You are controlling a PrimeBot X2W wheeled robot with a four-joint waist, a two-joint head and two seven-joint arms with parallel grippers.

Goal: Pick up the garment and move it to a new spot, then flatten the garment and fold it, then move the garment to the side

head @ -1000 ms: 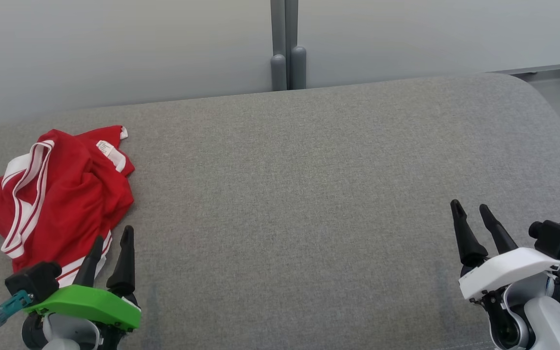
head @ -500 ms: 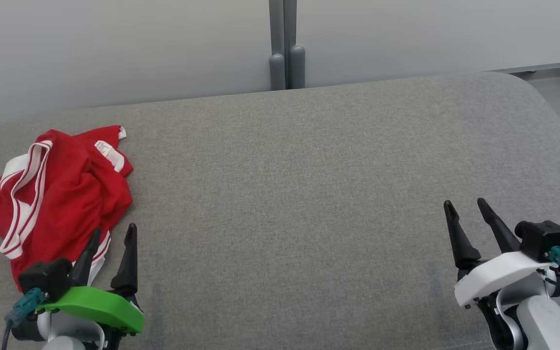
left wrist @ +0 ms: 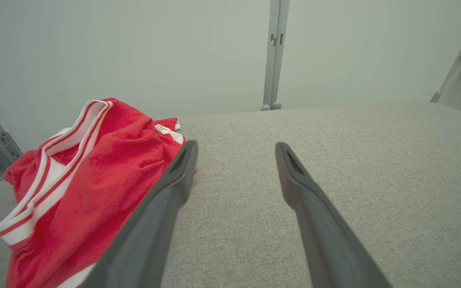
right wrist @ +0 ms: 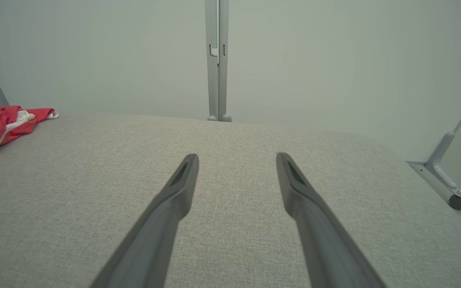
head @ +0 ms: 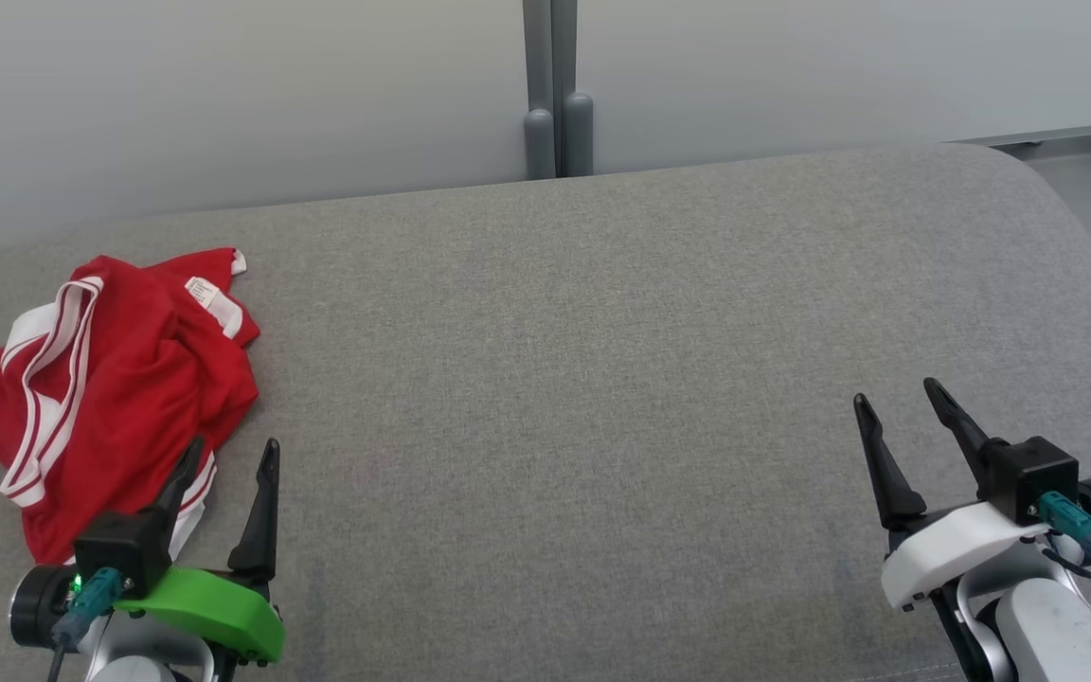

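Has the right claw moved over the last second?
Yes: the right claw has drifted slightly left, toward the grey post, which stayed put in the head view.

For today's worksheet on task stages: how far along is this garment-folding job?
Done: nothing; the red garment lies crumpled on the grey cushion, left end. In hand: the open left pincer is at its near edge, gripping nothing; the right pincer is open too. Left: pick up, move, flatten, fold, set aside.

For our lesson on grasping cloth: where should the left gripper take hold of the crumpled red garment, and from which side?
Probably the raised fold on the red garment's left part: it stands proud of the cushion, so the jaws can straddle it. Come from the near right, where the open left gripper sits.
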